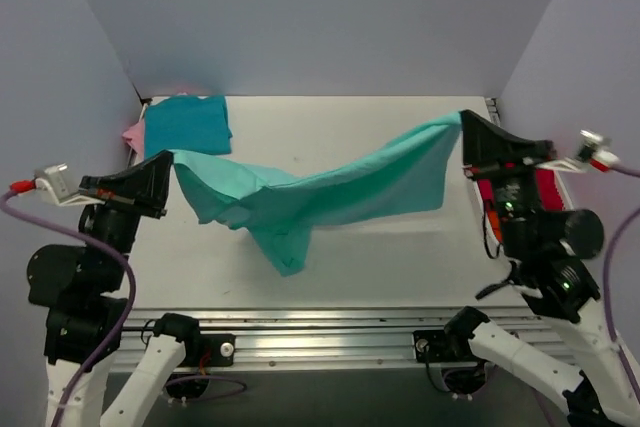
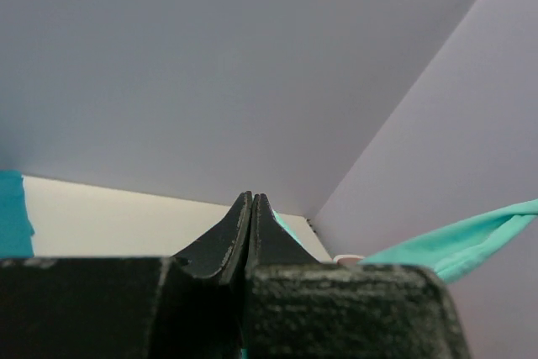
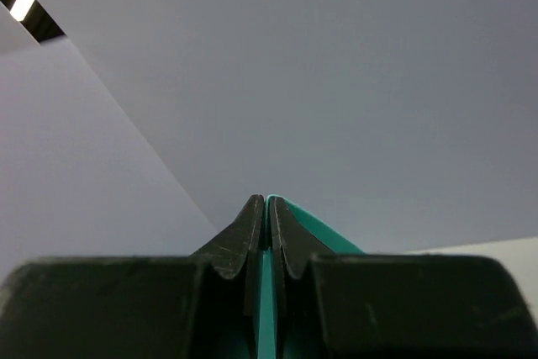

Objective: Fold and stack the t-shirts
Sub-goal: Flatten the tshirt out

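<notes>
Camera overhead: mint t-shirt (image 1: 330,192) sags in midair over the counter (image 1: 350,117), left hand (image 1: 168,179) and right hand (image 1: 466,139) each pinching an end. Left wrist: fingers (image 2: 229,241) pressed together. Right wrist: same t-shirt nipped between fingers (image 3: 244,241). Shallow grips, I reckon; extra tension could slip a corner.

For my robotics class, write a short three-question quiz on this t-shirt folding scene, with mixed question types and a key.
1. True or false: the mint t-shirt lies folded flat on the table.
2. How many grippers are shut on it? A none, B one, C both.
3. Fill in: the folded teal t-shirt sits at the table's far ____ corner.
Key: 1 false; 2 C, the left gripper and right gripper; 3 left.
</notes>
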